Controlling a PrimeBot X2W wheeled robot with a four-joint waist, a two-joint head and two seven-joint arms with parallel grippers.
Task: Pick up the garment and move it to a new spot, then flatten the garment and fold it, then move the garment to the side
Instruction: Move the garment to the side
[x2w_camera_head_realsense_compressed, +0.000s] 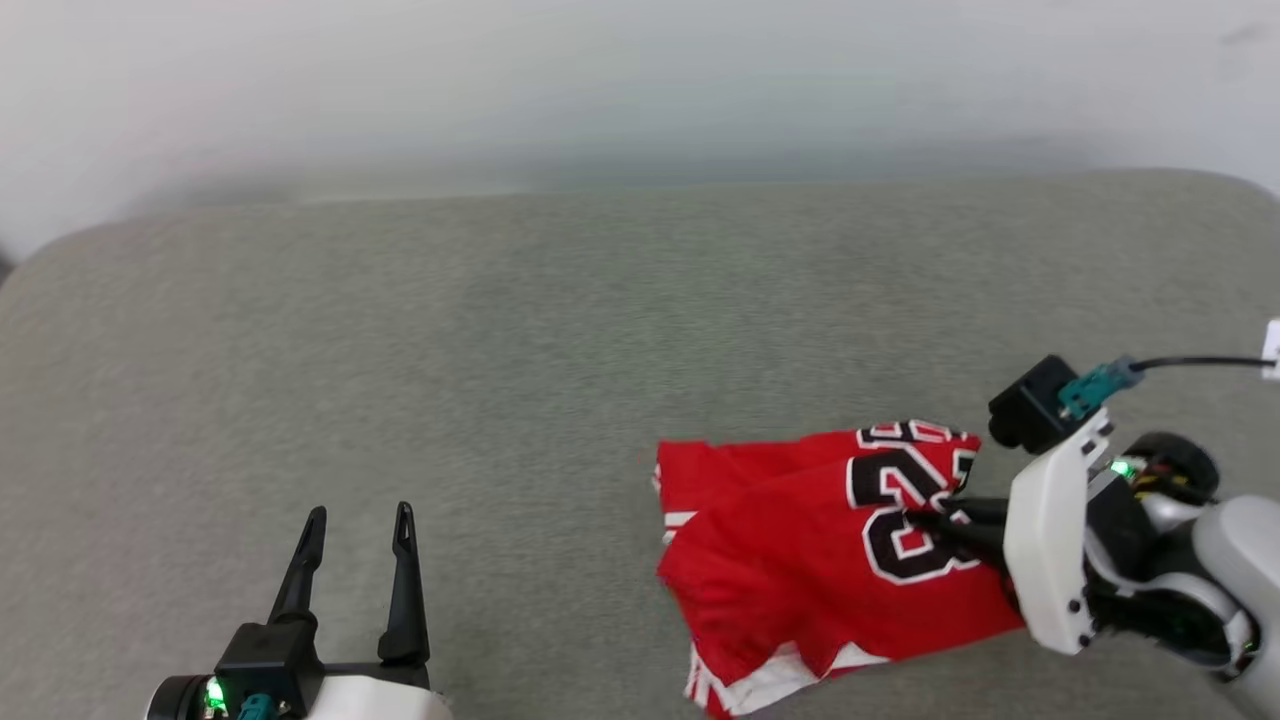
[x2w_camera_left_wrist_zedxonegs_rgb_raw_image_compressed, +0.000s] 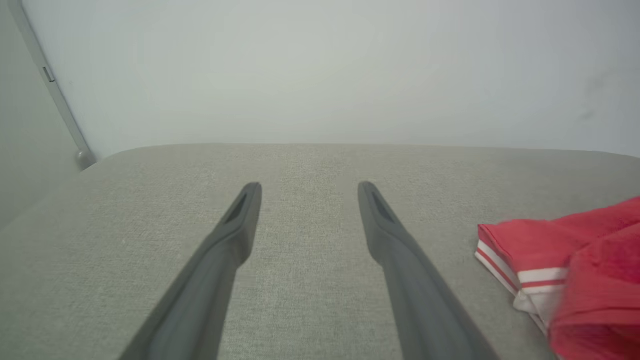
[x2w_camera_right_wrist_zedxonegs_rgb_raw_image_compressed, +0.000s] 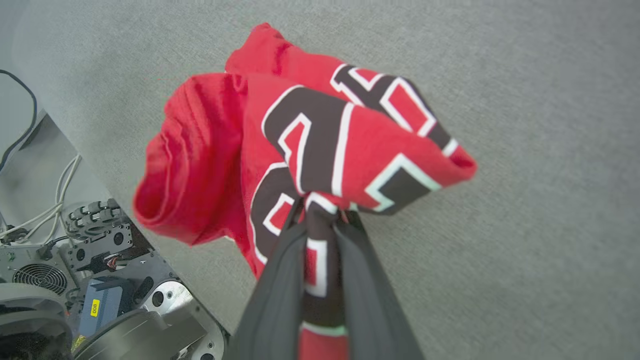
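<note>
Head view: finds the garment (x2w_camera_head_realsense_compressed: 800, 540) crumpled at five o'clock on the bench (x2w_camera_head_realsense_compressed: 500, 350), pinched at its black numeral by the closed right jaws.

Left wrist view: shows left jaws spread wide and empty, striped trim (x2w_camera_left_wrist_zedxonegs_rgb_raw_image_compressed: 505, 265) at four o'clock.

Right wrist view: shows cloth bunching toward twelve o'clock.

Looks soft, light and limp; best taken by two corners for flattening.

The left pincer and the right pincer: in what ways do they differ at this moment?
The left pincer stands open and holds nothing; the right pincer is shut on the garment, at its black number. The left pincer is apart from the garment, over the bare grey surface; the right pincer touches it. In the head view the left pincer points up, the right pincer sideways. Both have two long dark fingers.
</note>
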